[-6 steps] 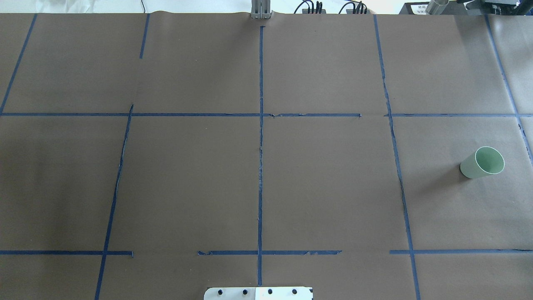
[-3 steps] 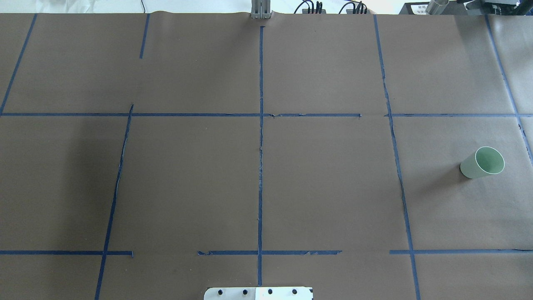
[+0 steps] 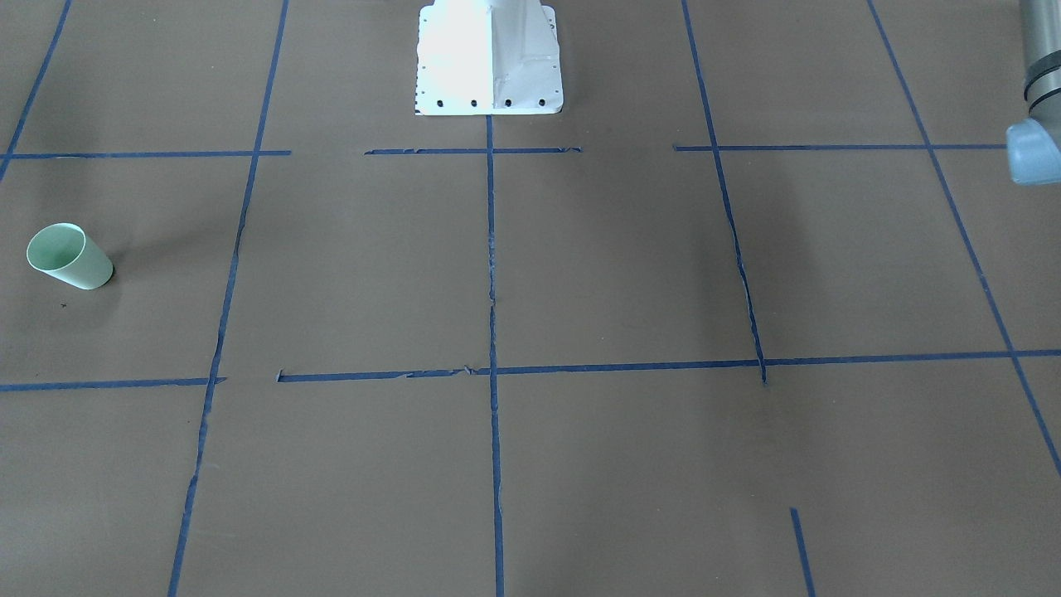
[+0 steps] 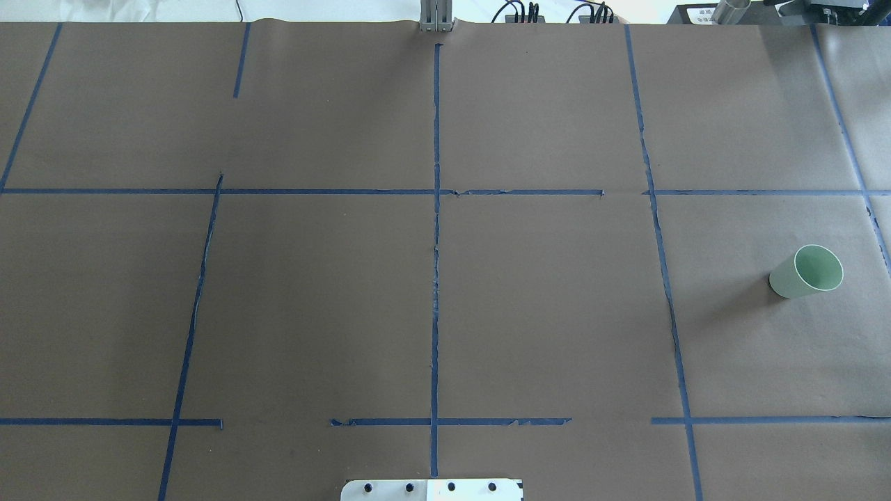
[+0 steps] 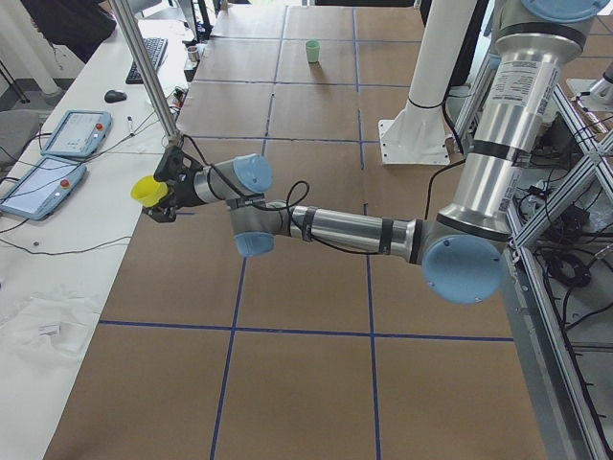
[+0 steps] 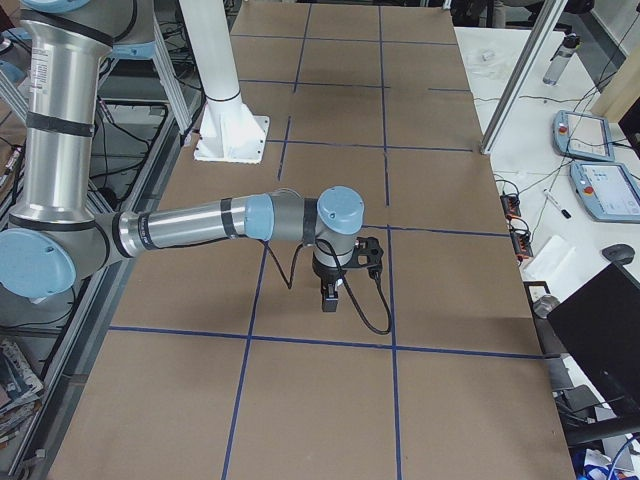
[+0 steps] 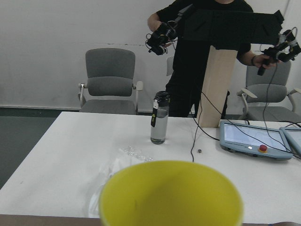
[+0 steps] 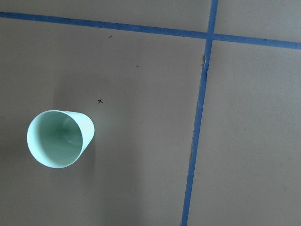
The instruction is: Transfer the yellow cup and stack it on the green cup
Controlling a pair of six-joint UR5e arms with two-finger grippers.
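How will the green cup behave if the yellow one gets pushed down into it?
The green cup looks thin and empty, so probably light and easily nudged. It stands upright on its narrower base, so an off-centre push may tip it.

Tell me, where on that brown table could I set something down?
Nearly everywhere: taped squares from the white base to the far edge are bare. Only the green cup stands on the robot's right, room around it. The white desk beyond is crowded.
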